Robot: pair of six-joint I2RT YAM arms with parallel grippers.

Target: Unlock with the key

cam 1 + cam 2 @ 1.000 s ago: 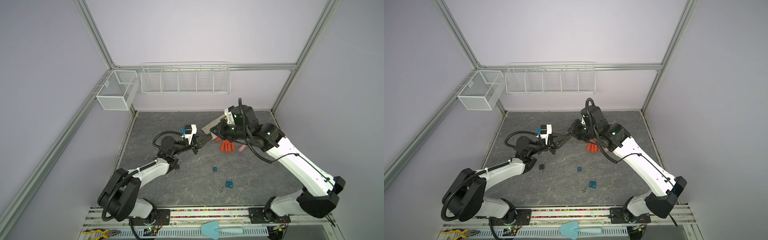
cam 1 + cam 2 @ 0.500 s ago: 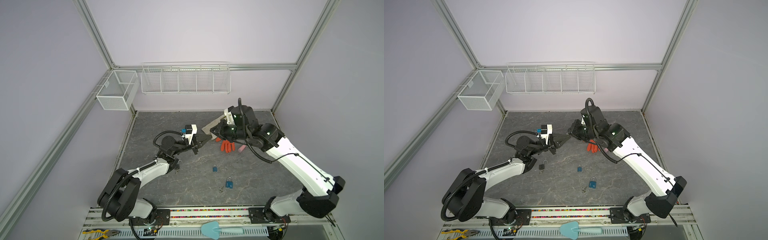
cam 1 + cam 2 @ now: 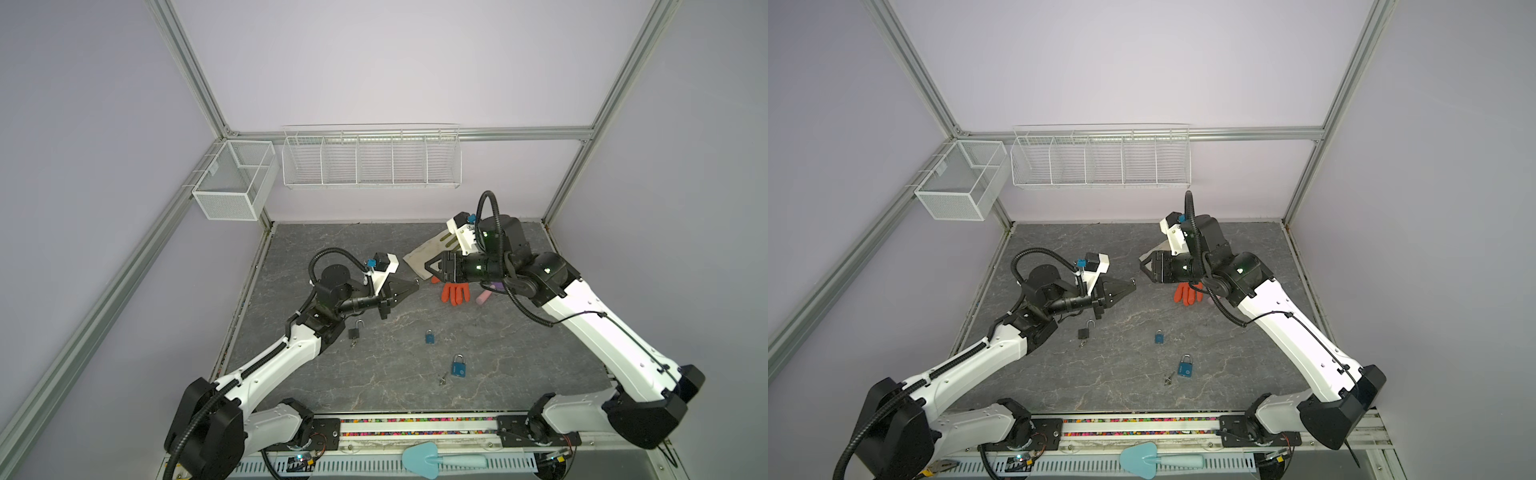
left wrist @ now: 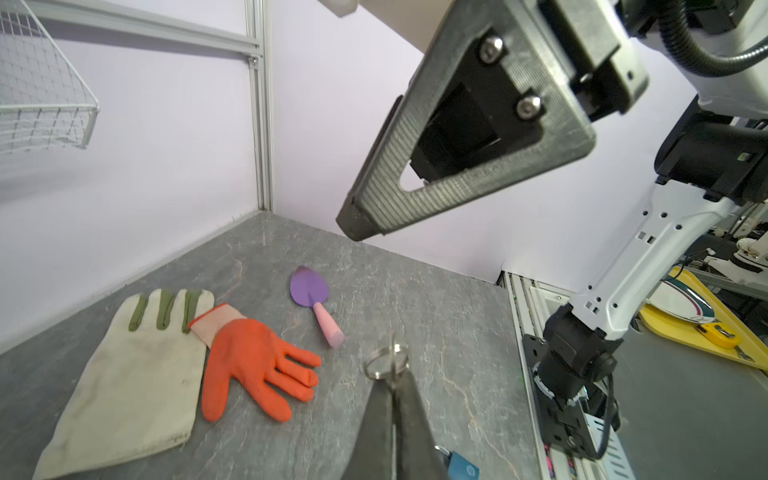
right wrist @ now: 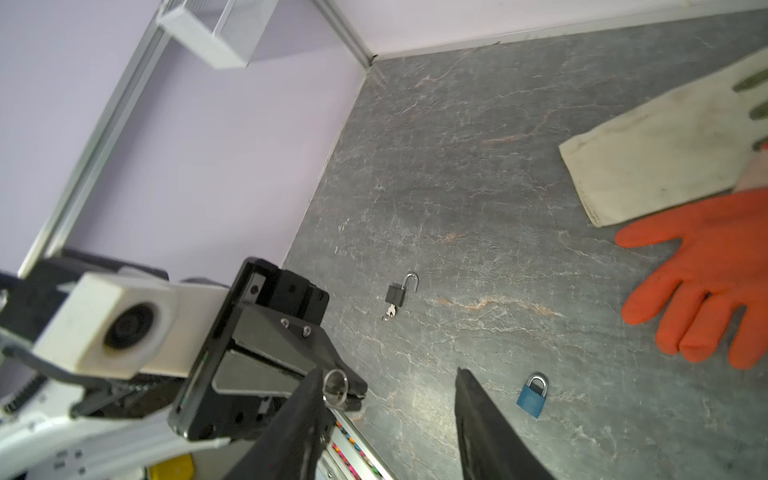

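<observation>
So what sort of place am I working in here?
Likely a lab robot test cell: aluminium frame around plain walls, wire baskets hung at the back, padlocks laid out on the table.

Bright, even diffuse light; faint shadows; wrist views warped; left gripper [image 4: 394, 386] blurred.

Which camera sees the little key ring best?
The left wrist view: the key ring sits large and sharp at the left pincer tip. The right wrist view shows it smaller; in both top views it is a speck.
</observation>
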